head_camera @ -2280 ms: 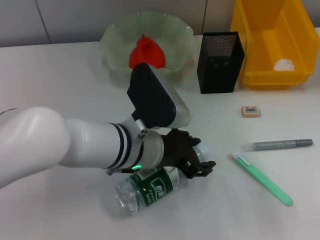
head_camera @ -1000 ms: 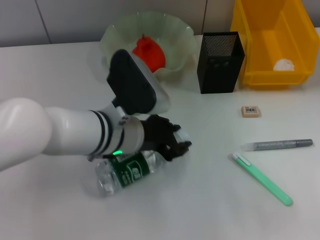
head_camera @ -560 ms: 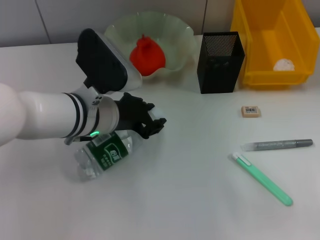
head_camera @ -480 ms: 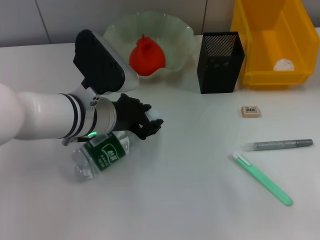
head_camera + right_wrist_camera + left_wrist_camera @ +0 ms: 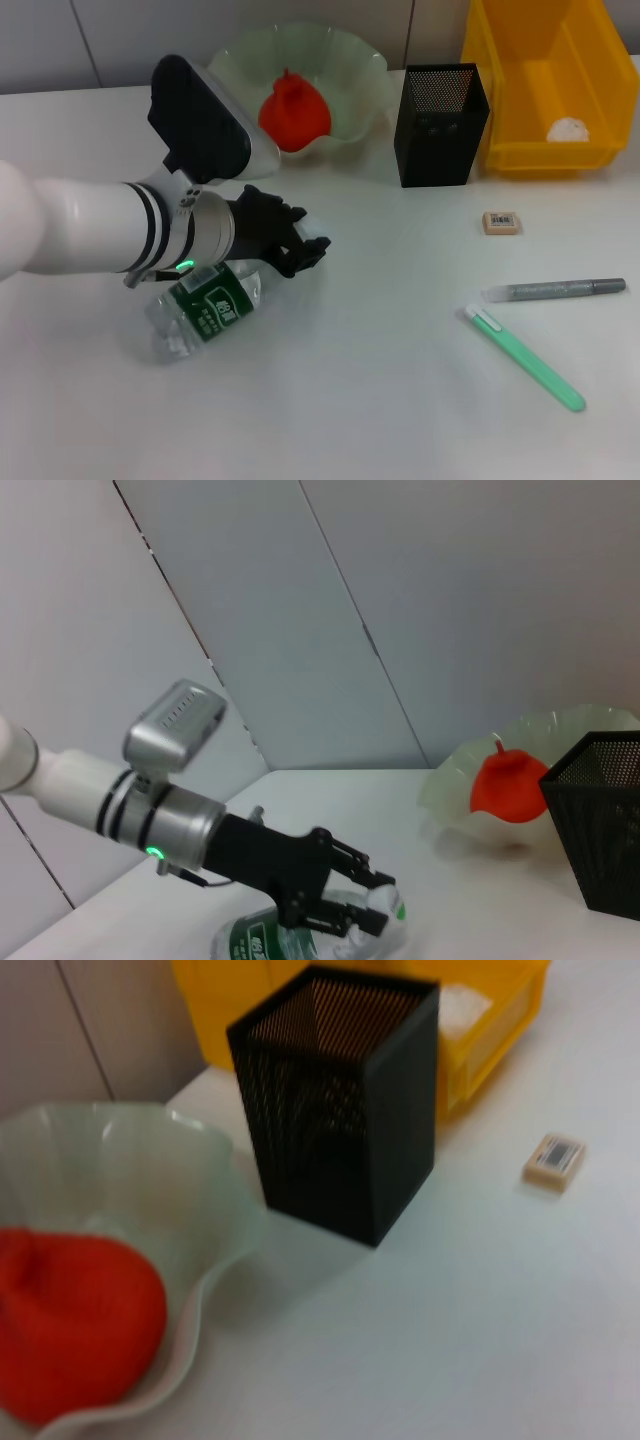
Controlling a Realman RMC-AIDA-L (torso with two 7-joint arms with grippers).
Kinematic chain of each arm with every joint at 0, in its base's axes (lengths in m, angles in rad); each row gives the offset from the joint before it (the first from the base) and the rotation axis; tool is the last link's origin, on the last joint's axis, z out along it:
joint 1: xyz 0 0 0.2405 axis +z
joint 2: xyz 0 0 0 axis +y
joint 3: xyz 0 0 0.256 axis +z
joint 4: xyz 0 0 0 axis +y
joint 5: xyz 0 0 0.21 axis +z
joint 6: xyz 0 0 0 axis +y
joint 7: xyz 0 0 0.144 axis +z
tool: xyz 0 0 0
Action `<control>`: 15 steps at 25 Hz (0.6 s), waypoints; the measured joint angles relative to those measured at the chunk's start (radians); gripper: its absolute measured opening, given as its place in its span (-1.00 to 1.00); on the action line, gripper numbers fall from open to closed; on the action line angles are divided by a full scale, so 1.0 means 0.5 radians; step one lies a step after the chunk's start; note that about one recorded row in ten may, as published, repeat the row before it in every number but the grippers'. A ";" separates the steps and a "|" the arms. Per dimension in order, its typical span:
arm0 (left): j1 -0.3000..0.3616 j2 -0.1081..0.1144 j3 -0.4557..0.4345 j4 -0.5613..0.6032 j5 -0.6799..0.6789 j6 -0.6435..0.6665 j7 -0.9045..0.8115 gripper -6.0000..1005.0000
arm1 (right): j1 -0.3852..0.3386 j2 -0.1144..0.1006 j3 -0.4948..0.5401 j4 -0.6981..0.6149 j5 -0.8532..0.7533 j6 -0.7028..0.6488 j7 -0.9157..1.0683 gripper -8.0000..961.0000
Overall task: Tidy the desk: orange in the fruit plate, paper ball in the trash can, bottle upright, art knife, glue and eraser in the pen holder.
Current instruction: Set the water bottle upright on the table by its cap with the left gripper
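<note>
Left gripper point(image 5: 300, 245) is closed around the neck of the bottle point(image 5: 205, 305), near its white cap.

Compared with a moment before, the cap end is no higher, and the bottle still rests flat on the desk point(image 5: 400, 400). So the bottle is lying on its side, not yet upright. The right gripper is not visible.

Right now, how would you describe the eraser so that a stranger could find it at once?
Start at the yellow trash can and the black pen holder beside it. The eraser lies alone on the white table just in front of them. It is a small beige block with a barcode label, unlike the two long pens nearer the front.
</note>
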 joint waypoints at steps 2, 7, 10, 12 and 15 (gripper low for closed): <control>0.029 0.003 -0.023 0.113 0.001 0.062 -0.003 -0.14 | 0.001 0.001 0.000 0.000 -0.004 0.003 0.000 0.22; 0.052 0.006 -0.033 0.193 0.004 0.099 -0.003 -0.14 | 0.005 0.003 0.000 0.012 -0.009 0.009 0.000 0.22; 0.133 0.007 -0.124 0.416 0.106 0.251 -0.009 -0.14 | 0.011 -0.008 0.000 0.050 -0.010 0.009 -0.007 0.22; 0.164 0.005 -0.138 0.478 0.169 0.278 -0.022 -0.14 | 0.014 -0.010 0.000 0.057 -0.010 0.011 -0.010 0.22; 0.252 0.006 -0.187 0.628 0.273 0.327 -0.089 -0.14 | 0.023 -0.010 0.000 0.059 -0.011 0.018 -0.011 0.22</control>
